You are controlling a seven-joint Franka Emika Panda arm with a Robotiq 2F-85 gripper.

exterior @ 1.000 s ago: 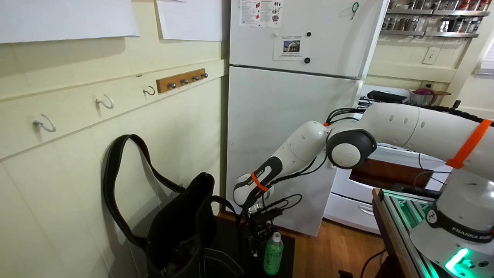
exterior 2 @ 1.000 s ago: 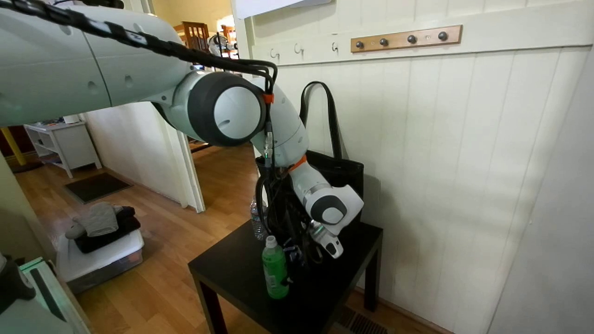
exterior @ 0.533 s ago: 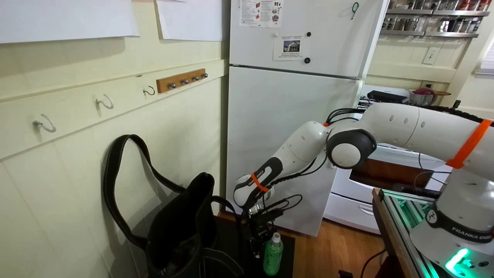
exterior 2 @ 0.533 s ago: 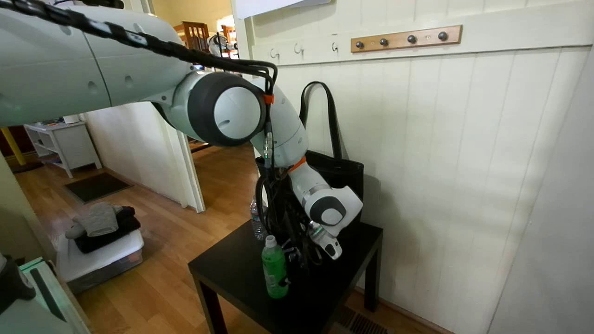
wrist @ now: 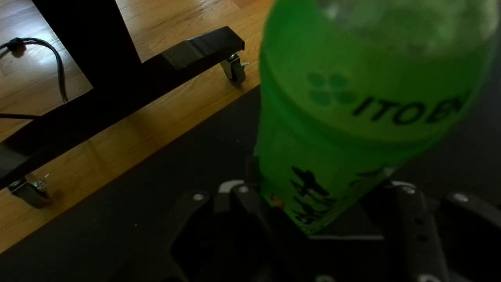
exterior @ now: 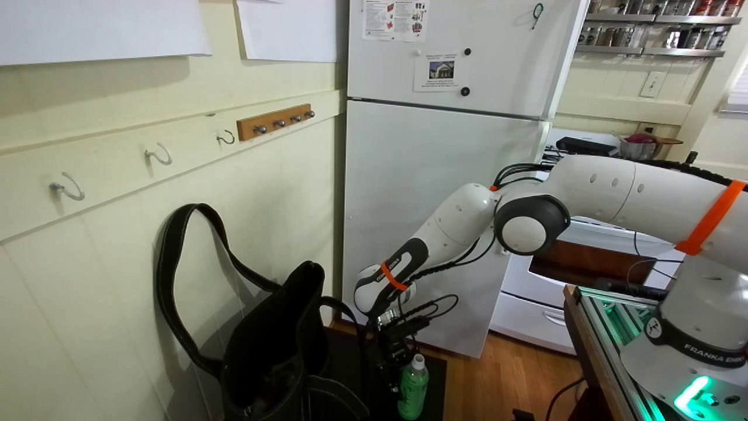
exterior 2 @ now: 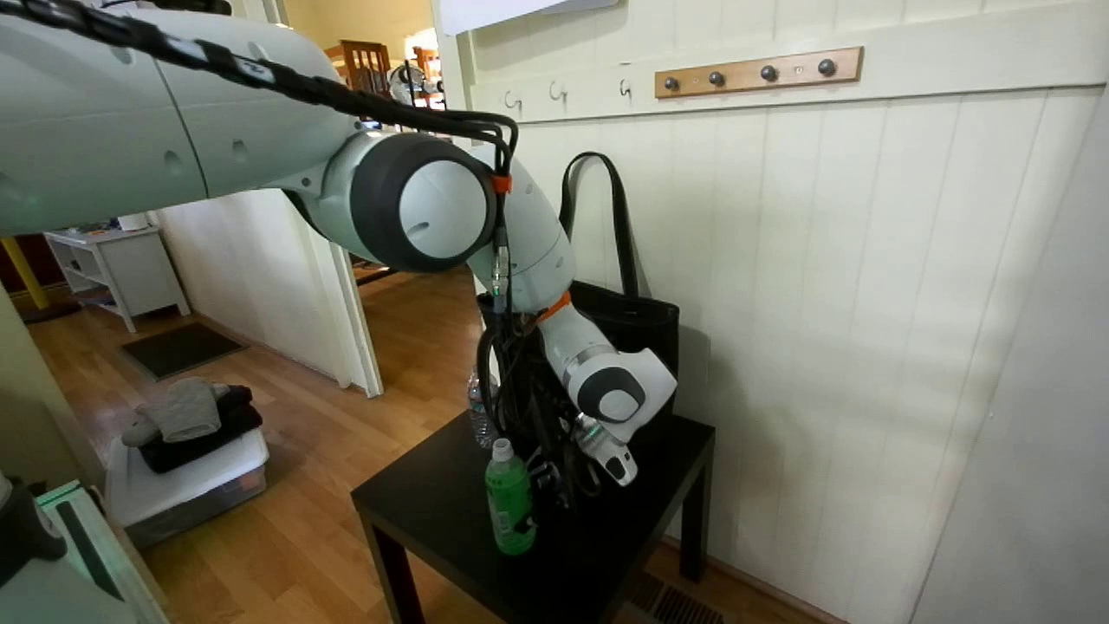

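Observation:
A green bottle (exterior: 414,390) with a white cap stands on the black table (exterior 2: 416,494), visible in both exterior views. It fills the right half of the wrist view, where the bottle (wrist: 352,86) shows dark lettering. My gripper (wrist: 319,182) has its fingers (wrist: 252,172) on either side of the lower body, and both appear to touch it. In an exterior view a dark fingertip (exterior 2: 523,525) crosses the bottle's front; the opposite one is hidden. Just beyond the gripper is a black tote bag (exterior: 269,351), its top gaping.
A clear plastic bottle (exterior 2: 479,412) stands on the table behind the arm's cables. The white refrigerator (exterior: 432,222) rises behind the arm. Hooks (exterior: 158,154) line the wall above the bag. A wheeled black stand (wrist: 117,90) is on the floor beyond the table edge.
The fingers have come together onto the green bottle. The bottle has shifted slightly, a little leftward in an exterior view. The arm has barely moved; the bag is unchanged.

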